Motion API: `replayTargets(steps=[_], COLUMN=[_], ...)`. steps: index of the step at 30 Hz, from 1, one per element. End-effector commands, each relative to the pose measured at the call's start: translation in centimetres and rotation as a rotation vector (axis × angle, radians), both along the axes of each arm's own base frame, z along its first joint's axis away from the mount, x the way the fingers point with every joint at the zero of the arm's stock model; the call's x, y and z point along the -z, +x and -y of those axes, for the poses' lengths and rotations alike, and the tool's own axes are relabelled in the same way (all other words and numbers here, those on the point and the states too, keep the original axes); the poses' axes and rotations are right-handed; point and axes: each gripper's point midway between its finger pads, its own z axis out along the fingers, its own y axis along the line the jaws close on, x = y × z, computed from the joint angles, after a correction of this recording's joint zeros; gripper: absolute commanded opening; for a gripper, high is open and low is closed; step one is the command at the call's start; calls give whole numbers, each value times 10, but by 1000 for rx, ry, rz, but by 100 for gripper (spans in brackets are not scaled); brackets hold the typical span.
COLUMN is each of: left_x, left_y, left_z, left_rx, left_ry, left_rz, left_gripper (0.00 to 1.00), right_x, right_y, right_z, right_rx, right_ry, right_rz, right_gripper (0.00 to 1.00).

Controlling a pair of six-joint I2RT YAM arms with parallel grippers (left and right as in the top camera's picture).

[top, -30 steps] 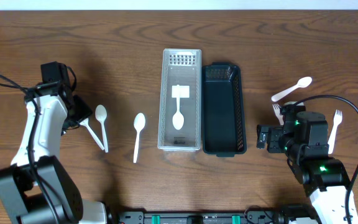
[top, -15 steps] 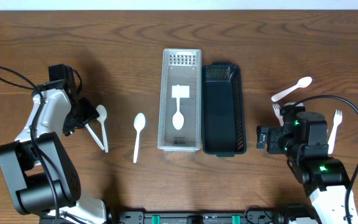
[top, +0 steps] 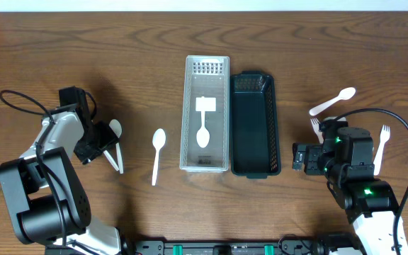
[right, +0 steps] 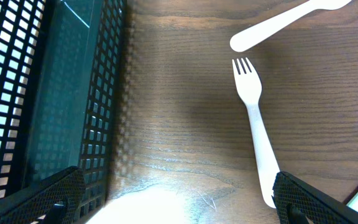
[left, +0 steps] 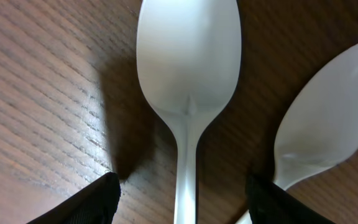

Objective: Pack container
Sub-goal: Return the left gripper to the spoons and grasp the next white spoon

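Observation:
A clear container (top: pixel 219 113) at the centre holds one white spoon (top: pixel 203 134). A black mesh basket (top: pixel 255 134) stands against its right side. My left gripper (top: pixel 103 144) is open and low over two white spoons (top: pixel 115 128). In the left wrist view its jaws (left: pixel 182 199) straddle one spoon's handle (left: pixel 188 68), and the second spoon (left: pixel 328 124) lies at the right. My right gripper (top: pixel 304 157) is open and empty, just right of the basket. In the right wrist view (right: pixel 179 205) it hangs over bare wood between the basket (right: pixel 42 93) and a fork (right: pixel 257 124).
Another white spoon (top: pixel 157 152) lies left of the clear container. On the right lie a spoon (top: pixel 333 101), a fork (top: pixel 381 147) and a second fork (top: pixel 316 127) partly hidden under the right arm. That spoon (right: pixel 278 25) also shows in the right wrist view.
My left arm has swung right and toward the front edge, bringing its gripper down onto the pair of spoons. The right arm has not moved.

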Motion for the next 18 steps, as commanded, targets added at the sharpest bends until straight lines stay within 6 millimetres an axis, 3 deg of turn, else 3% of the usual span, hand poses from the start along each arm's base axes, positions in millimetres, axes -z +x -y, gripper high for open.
replayTargets(steps=[1,4,8,14,18], left_x=[8,9,9,12,14], left_y=[-7,-8,-9,-10,-10], left_z=[2,1,-1,-6,-6], left_rx=[-7,-8,-10,-12,-12], left_ry=[-17,-11,1,25,23], left_rz=[-19,-22,-27,-35,-37], left_gripper=[67,64,42,39,15], right_x=[-8,-7,-7,-7,-7], right_y=[4,3,3,3,3], right_z=[1,1,1,1,1], right_rx=[21,22,22,21,21], right_ry=[19,18,18,18,18], right_rz=[15,11,9,10,10], right_gripper=[99,99,99,99,99])
